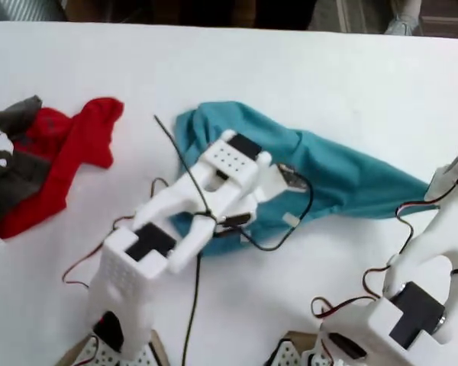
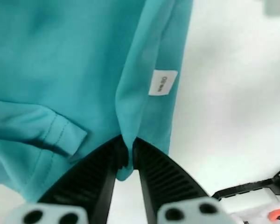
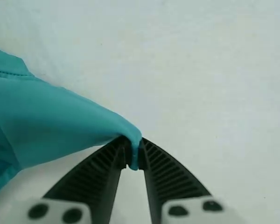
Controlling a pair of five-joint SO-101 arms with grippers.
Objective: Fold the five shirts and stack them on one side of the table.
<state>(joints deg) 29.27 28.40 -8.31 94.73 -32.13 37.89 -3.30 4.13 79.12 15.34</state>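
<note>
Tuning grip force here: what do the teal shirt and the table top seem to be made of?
The teal shirt: probably thin, smooth knit fabric, matte; it drapes in soft folds, with stitched hems and a sewn label. The table: white, smooth, seemingly hard, with faint sheen; actual material unclear.

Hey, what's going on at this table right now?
Two robot arms are handling a teal shirt lying mid-way across the table. The left gripper pinches a fold near its white tag, and the right gripper pinches one end. A red shirt and a dark shirt lie crumpled at one side.
</note>
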